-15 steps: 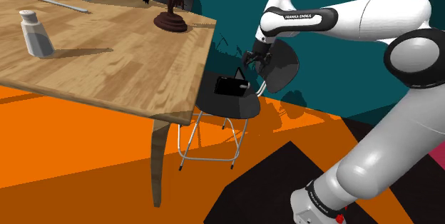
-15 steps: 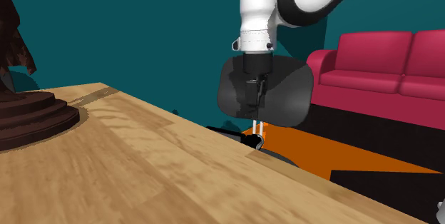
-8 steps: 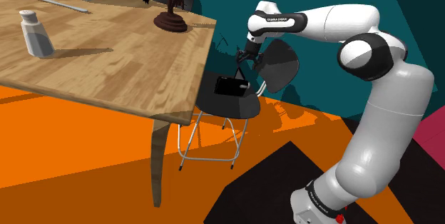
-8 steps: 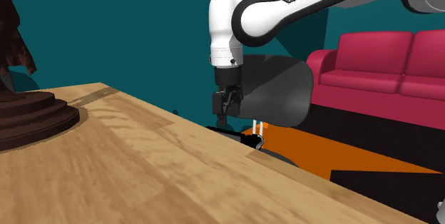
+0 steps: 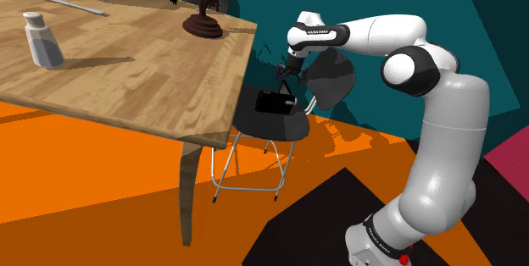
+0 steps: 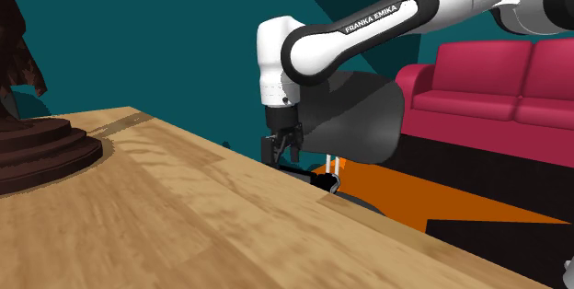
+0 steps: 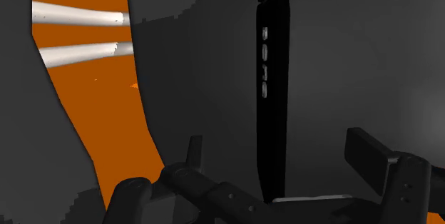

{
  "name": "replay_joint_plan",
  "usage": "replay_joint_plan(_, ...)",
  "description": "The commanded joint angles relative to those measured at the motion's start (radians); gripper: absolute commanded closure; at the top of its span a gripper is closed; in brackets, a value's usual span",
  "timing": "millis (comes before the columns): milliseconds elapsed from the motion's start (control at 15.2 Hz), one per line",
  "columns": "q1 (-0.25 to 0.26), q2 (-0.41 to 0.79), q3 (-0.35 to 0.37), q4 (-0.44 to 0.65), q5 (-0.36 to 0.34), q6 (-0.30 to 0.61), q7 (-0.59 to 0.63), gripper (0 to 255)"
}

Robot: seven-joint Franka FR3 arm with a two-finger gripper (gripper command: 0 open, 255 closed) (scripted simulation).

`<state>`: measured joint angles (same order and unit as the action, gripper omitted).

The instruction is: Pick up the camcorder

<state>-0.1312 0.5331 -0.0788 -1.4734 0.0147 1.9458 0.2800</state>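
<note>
Shoulder view: one camcorder (image 5: 273,102) on one chair (image 5: 332,80); two fingers (image 7: 371,150) apart.

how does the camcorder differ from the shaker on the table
The camcorder is black and boxy; the shaker is pale grey with a narrower cap. The camcorder lies low on the dark chair seat; the shaker stands upright on the wooden table. Both rest on furniture, and neither is held.
</note>
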Motion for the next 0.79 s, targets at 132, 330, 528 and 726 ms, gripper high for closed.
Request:
replay_joint_plan(132, -0.001, 0.012, 0.0, -0.015, 0.001, 0.027, 0.0, 0)
replay_joint_plan(330, 0.0, 0.012, 0.001, -0.016, 0.001, 0.028, 0.0, 255)
replay_joint_plan(528, 0.0, 0.012, 0.001, -0.015, 0.001, 0.028, 0.0, 255)
replay_joint_plan(726, 0.0, 0.013, 0.001, -0.014, 0.001, 0.027, 0.001, 255)
